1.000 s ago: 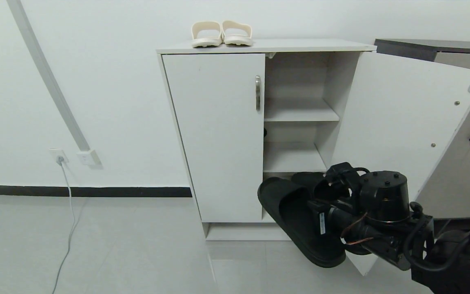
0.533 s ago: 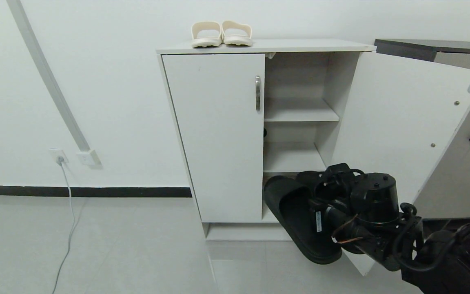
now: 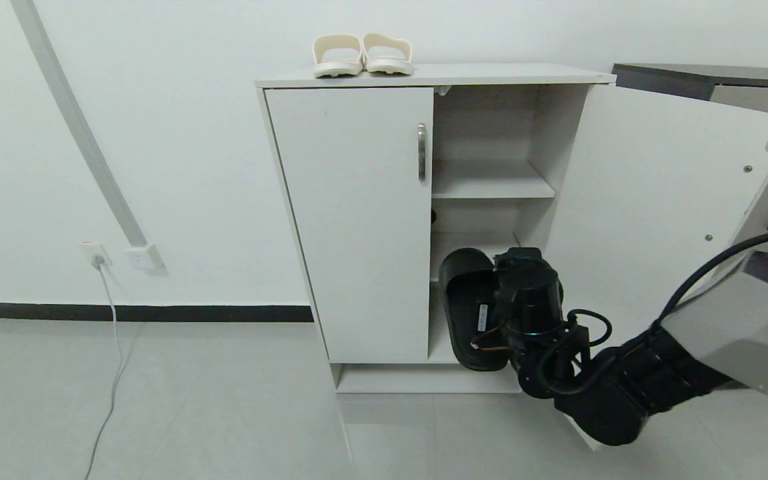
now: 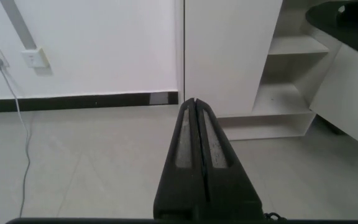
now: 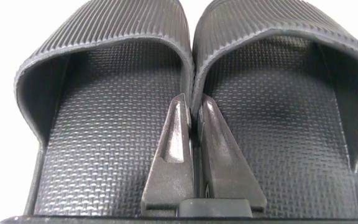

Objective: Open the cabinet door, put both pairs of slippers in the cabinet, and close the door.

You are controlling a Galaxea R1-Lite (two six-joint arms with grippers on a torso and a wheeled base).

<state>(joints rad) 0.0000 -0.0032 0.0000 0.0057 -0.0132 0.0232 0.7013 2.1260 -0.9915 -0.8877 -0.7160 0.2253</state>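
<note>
The white cabinet [image 3: 347, 220] has its right door [image 3: 651, 193] swung open and its left door shut. My right gripper [image 5: 193, 130] is shut on the pair of black slippers [image 3: 471, 310], pinching their touching inner straps [image 5: 193, 68]. The pair is at the cabinet's lower compartment, toes pointing in. A cream pair of slippers [image 3: 362, 55] rests on the cabinet top. My left gripper [image 4: 195, 124] is shut on nothing, hanging low above the floor in front of the cabinet [image 4: 232, 56].
Two inner shelves [image 3: 491, 187] show in the open half. A grey cabinet [image 3: 757, 167] stands right behind the open door. Wall sockets [image 3: 124, 257] with a hanging cable are at the left. Open tiled floor [image 3: 191, 413] lies in front.
My right arm has pushed forward, carrying the black slippers from in front of the cabinet into its lower opening. They now stand more upright.
</note>
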